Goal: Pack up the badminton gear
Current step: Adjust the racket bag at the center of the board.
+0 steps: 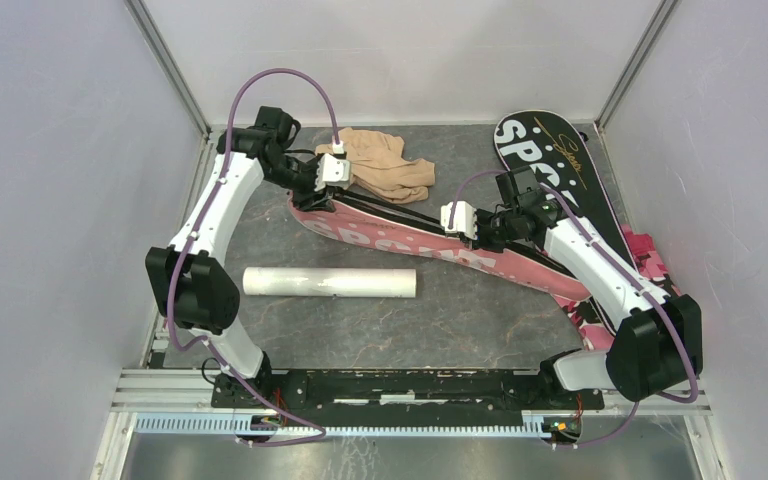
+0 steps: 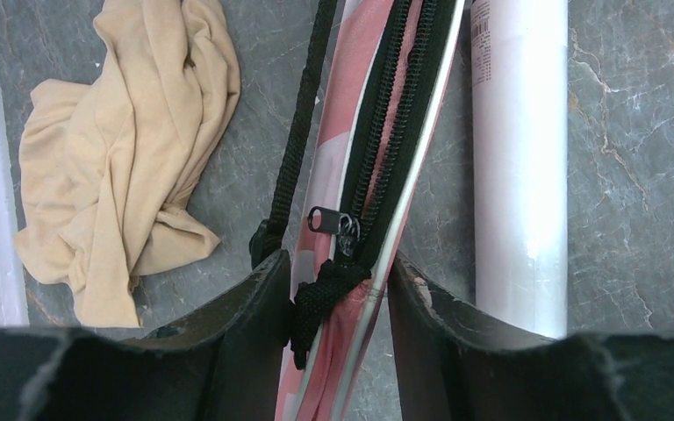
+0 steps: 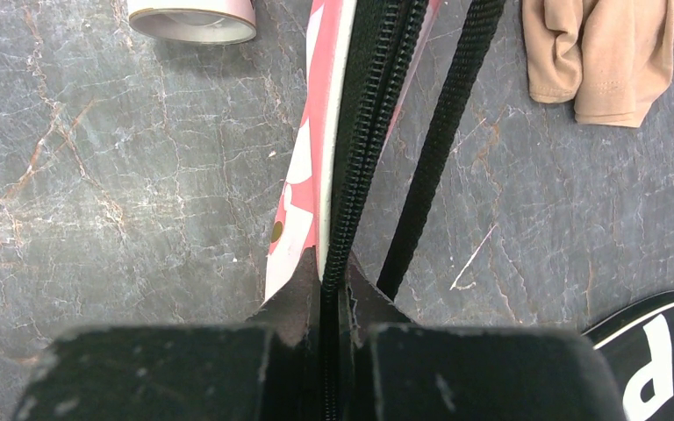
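A pink "SPORT" racket cover [image 1: 410, 238] lies slantwise across the table, its black zipper edge turned up. My left gripper [image 2: 338, 263] is at its far-left end, jaws open on either side of the edge. The left finger touches a black fabric tab [image 2: 320, 303], and the metal zipper pull [image 2: 332, 221] sits just ahead. My right gripper [image 3: 335, 281] is shut on the zipper edge of the pink cover [image 3: 316, 175] further along. A long white tube [image 1: 330, 282] lies in front of the cover. A black "SPORT" cover [image 1: 550, 160] lies at the back right.
A tan cloth [image 1: 388, 160] is bunched at the back, just beyond my left gripper [image 1: 318, 195]. A pink patterned cloth [image 1: 645, 260] lies at the right wall behind my right arm. The cover's black strap [image 3: 439, 132] runs loose beside the zipper. Walls close in on three sides.
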Controlling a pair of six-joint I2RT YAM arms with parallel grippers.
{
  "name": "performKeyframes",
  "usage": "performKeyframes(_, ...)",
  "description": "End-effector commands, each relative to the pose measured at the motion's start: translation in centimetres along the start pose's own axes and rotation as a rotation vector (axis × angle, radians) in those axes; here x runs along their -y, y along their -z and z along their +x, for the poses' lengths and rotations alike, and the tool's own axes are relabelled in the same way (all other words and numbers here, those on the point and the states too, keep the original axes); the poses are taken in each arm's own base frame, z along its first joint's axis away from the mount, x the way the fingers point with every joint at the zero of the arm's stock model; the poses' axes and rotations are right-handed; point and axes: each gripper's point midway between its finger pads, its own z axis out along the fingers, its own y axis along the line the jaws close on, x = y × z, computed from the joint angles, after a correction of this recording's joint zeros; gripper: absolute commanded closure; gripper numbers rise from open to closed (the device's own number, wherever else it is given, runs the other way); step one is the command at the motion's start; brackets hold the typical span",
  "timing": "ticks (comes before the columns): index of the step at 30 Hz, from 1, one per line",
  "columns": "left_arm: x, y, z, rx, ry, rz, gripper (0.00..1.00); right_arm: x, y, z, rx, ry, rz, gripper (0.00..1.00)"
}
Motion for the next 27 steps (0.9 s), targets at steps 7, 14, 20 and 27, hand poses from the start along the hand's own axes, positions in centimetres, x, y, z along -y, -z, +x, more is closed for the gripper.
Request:
performKeyframes(7, -1.0, 2.6, 3.2, -0.12, -0.045, -0.045, 0.62, 0.0, 2.3, 2.9, -0.138, -0.021, 0.028, 1.0)
performKeyframes(14, 0.0, 2.5, 1.9, -0.057, -0.146, -0.066, 0.71, 0.9, 2.6, 2.0, -0.115, -0.054, 0.023, 1.0)
performKeyframes(20, -0.9, 3.1, 1.1, -0.036, -0.231, -0.207, 0.89, 2.8, 3.7, 1.1, -0.129, -0.089, 0.043, 1.0)
performKeyframes(27, -0.9, 3.9, -0.5, 0.006, -0.332, -0.351, 0.98, 3.7, 3.7, 1.5, -0.155, -0.132, 0.042, 1.0)
